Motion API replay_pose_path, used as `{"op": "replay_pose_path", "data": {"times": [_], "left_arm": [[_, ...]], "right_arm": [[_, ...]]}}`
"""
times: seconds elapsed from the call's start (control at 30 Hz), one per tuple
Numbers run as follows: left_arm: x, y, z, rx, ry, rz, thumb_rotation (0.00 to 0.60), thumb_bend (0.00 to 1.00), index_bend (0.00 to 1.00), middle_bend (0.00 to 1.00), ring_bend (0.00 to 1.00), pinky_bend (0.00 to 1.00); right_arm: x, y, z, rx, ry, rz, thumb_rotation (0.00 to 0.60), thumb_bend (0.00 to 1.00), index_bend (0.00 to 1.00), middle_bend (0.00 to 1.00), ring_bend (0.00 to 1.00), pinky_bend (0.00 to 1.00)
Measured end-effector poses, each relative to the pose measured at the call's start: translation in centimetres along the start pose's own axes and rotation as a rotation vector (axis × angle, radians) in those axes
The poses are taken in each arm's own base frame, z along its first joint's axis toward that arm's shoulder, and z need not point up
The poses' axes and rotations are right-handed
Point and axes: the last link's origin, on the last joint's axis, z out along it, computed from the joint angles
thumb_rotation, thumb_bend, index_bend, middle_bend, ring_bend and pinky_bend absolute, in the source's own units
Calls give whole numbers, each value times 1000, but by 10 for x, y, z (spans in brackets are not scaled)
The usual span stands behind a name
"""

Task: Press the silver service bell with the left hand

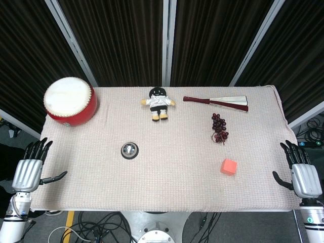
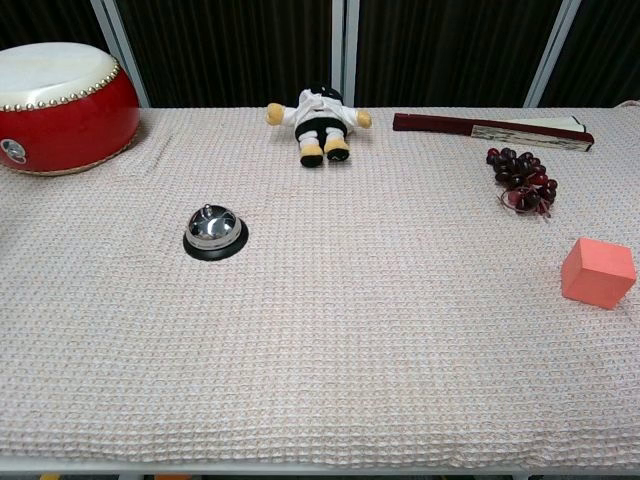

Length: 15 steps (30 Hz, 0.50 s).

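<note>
The silver service bell (image 1: 129, 150) on its black base stands left of the table's middle; the chest view shows its shiny dome (image 2: 214, 231) with a small knob on top. My left hand (image 1: 31, 168) hangs off the table's left edge, fingers spread and holding nothing, well to the left of the bell. At the right edge my right hand (image 1: 300, 172) is likewise open with its fingers apart. Neither hand shows in the chest view.
A red drum (image 1: 70, 101) with a white skin sits at the back left. A small doll (image 1: 159, 103) lies at the back centre, a folded fan (image 1: 217, 102) at the back right, dark grapes (image 1: 219, 128) below it, and an orange cube (image 1: 229, 166) front right.
</note>
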Motion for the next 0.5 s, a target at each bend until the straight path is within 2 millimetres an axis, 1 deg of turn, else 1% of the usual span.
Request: {"op": "replay_pose_path", "data": {"times": [0.33,0.5], "left_arm": [[0,1,3,-4,-5,-2,157,0,22,0,0,0],[0,7,12,-28,-11,-11,157,0,22,0,0,0]], "right_arm": [[3,-2,1,0,8,2,600,208,0,0,0,0],[3,-1,0,-3,7,-4,600,208,0,0,0,0]]}}
